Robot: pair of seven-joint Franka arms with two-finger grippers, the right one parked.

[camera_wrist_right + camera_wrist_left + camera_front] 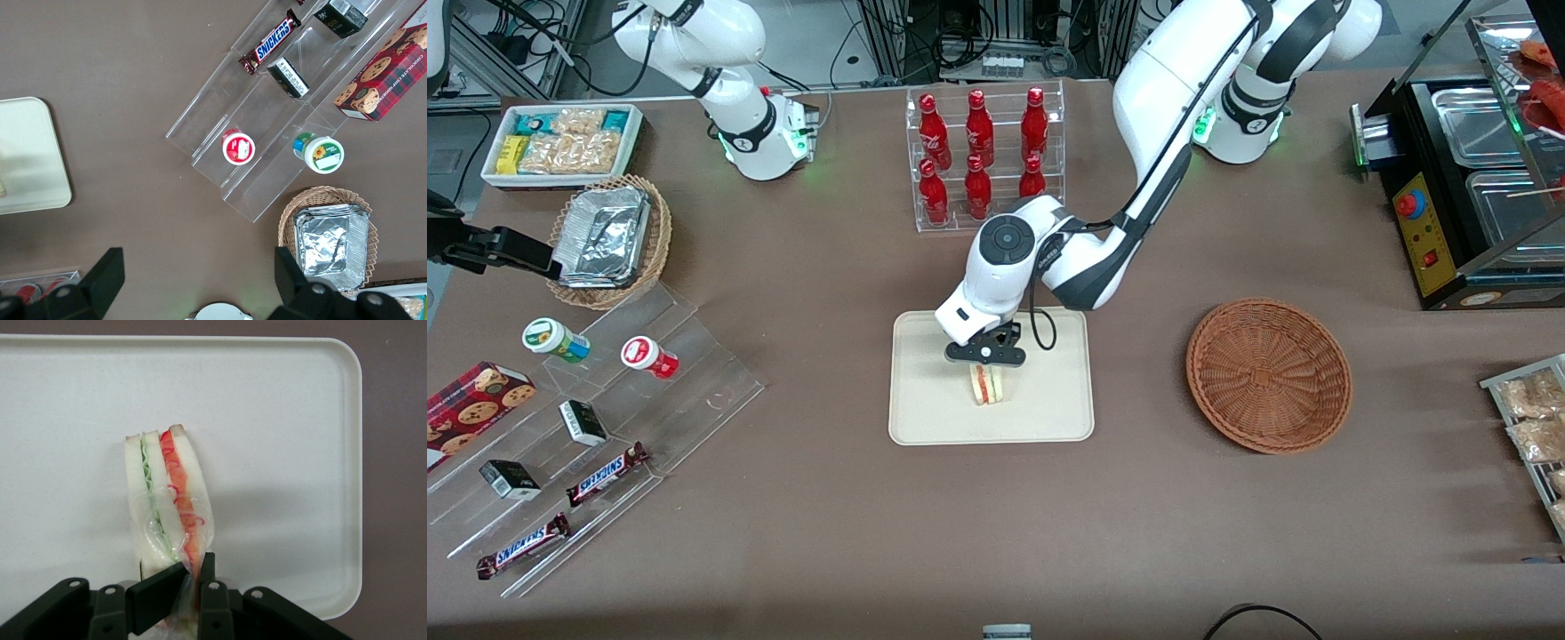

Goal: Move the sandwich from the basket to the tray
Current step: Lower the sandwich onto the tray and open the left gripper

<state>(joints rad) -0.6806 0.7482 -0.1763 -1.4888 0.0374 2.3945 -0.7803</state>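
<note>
The sandwich (168,500) stands on its edge on the tray (293,420), wrapped in clear film. The fingers (208,570) of the gripper (183,583) are squeezed on the end of the sandwich nearest the wrist, pinching the film and the bread. The gripper (984,354) is right above the sandwich (987,385) over the middle of the tray (934,391). The round brown basket (1269,374) has nothing in it and sits on the brown surface (996,524), toward the working arm's end. The gripper hides the pinched end of the sandwich.
</note>
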